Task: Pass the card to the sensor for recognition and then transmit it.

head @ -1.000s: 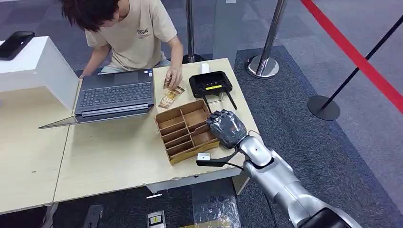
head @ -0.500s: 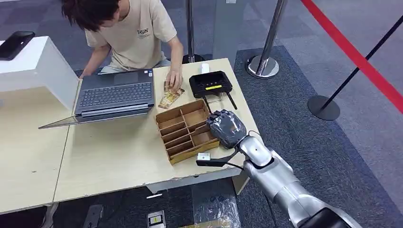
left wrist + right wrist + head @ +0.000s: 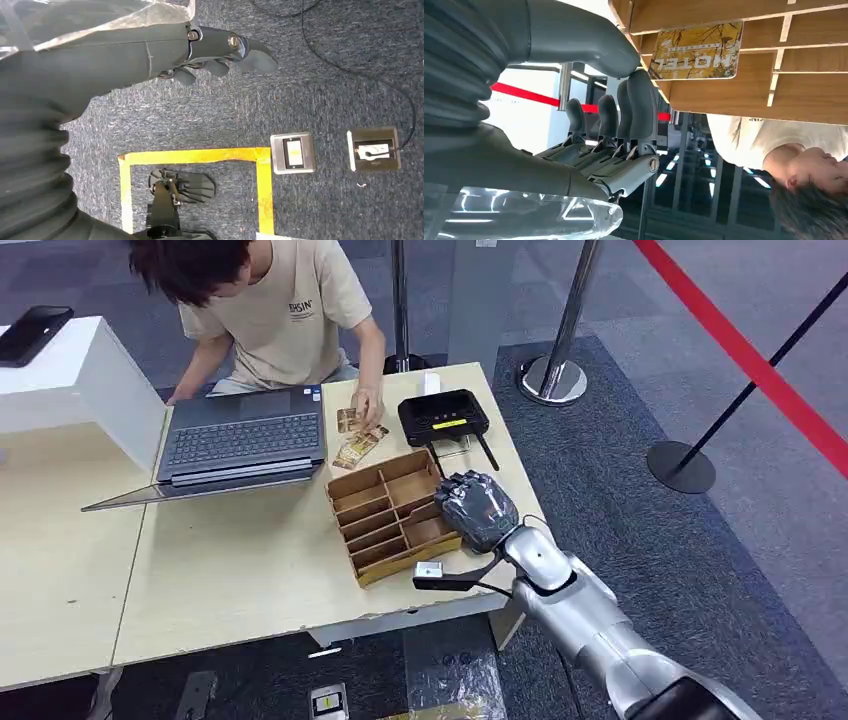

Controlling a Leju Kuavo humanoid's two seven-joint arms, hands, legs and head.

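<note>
Your right hand sits at the right edge of the wooden tray, over its near-right compartments. In the right wrist view the fingers stand straight and slightly apart, with the thumb just beside a yellow card marked HOTEL that stands in a tray slot. Fingertip and thumb are close to the card's corner, but you cannot tell whether they actually pinch it.

Your left hand hangs over grey carpet, fingers open and nearly straight, nothing in it.

The black sensor box lies on the table just beyond the tray, at the far right. Left of it, loose cards lie on the table under the person's hand. An open laptop sits further left, in front of the person. Your right wrist's camera, on its black bracket, is near the tray's near edge.
</note>
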